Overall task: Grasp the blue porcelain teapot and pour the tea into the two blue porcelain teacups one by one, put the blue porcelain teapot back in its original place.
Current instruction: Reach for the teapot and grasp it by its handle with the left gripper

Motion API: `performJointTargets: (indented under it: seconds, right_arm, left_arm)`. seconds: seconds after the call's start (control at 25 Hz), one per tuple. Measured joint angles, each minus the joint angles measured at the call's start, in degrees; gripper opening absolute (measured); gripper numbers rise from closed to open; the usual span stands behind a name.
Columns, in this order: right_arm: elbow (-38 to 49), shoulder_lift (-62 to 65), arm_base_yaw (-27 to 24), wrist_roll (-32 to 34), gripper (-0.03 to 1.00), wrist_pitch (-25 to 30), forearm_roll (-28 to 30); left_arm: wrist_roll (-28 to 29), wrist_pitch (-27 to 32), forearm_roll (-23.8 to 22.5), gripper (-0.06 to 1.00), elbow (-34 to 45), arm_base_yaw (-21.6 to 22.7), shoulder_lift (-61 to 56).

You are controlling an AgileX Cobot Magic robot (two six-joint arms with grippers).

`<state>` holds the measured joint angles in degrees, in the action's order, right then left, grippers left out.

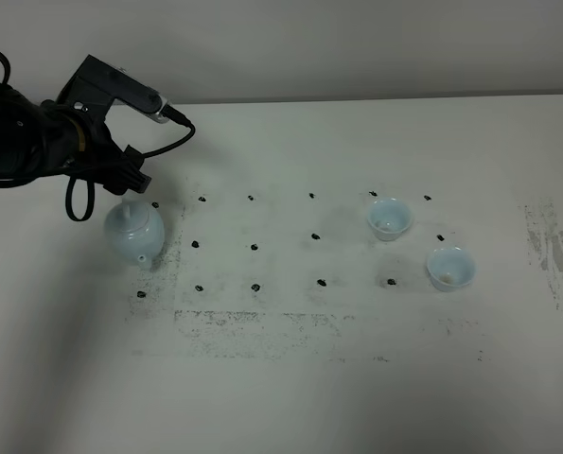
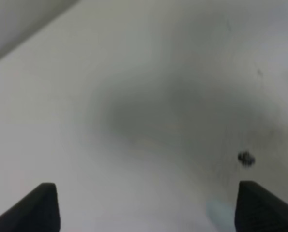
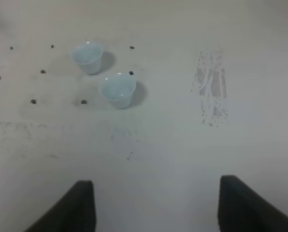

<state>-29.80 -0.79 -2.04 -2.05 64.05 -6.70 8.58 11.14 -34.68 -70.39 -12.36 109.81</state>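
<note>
The blue porcelain teapot (image 1: 134,235) stands upright on the left of the table, lid on, spout towards the front. My left gripper (image 1: 132,180) hovers just behind and above it. In the blurred left wrist view the gripper (image 2: 153,215) is open and empty, with a pale blue patch (image 2: 220,212) at the frame edge near one finger. The two blue porcelain teacups (image 1: 390,218) (image 1: 450,269) stand upright on the right. The right wrist view shows both cups (image 3: 88,57) (image 3: 117,90) far ahead of my open, empty right gripper (image 3: 158,208). The right arm is out of the exterior high view.
The white table (image 1: 290,378) carries a grid of small black marks (image 1: 255,248) between teapot and cups. Grey scuffed patches lie along the front (image 1: 253,326) and at the right edge (image 1: 551,251). A wall runs behind the table.
</note>
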Motion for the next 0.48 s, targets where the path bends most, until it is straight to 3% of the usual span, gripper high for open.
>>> performJointTargets:
  seconds: [0.48]
  right_arm:
    - [0.0, 0.0, 0.0, 0.0, 0.52, 0.0, 0.0]
  left_arm:
    - [-3.9, -6.93, -0.9, 0.7, 0.0, 1.25, 4.18]
